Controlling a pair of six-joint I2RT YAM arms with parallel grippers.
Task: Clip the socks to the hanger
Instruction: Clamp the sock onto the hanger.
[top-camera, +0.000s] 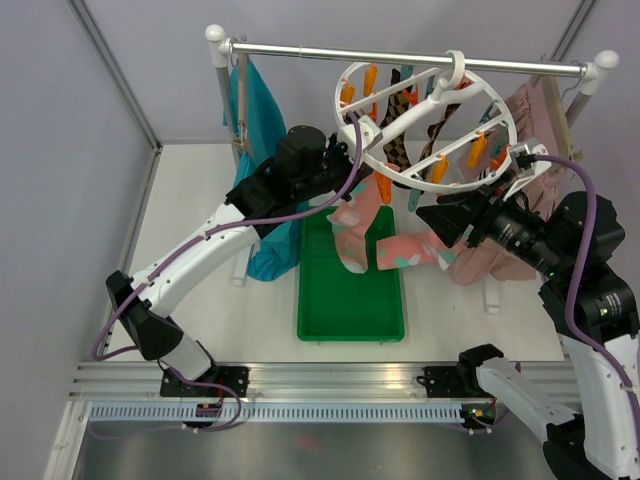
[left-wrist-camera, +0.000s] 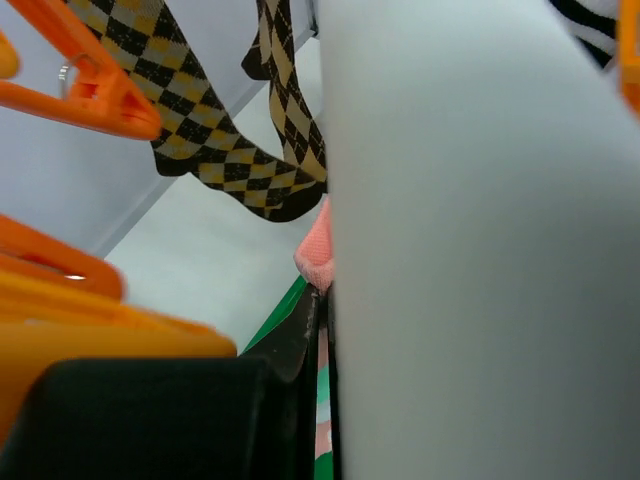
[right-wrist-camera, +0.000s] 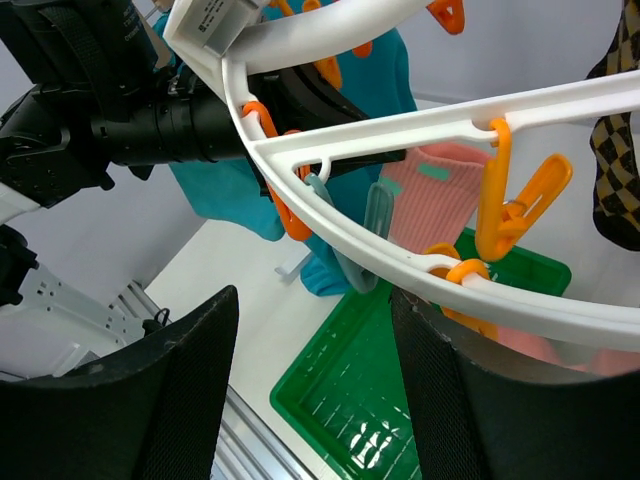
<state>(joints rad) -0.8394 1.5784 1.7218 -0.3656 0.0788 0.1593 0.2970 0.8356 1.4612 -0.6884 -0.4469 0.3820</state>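
White table (top-camera: 190, 230) below. Pink sock (top-camera: 351, 226) is clamped by the left gripper (top-camera: 348, 178), just beside the rim of the hanger (right-wrist-camera: 400, 128). Right gripper (right-wrist-camera: 312, 385) is spread apart; a free teal clip (right-wrist-camera: 378, 215) should be squeezed open before the cuff is fed in.

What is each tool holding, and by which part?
Left tool: shut on the pink sock, by its cuff edge. Right tool: open, nothing held.
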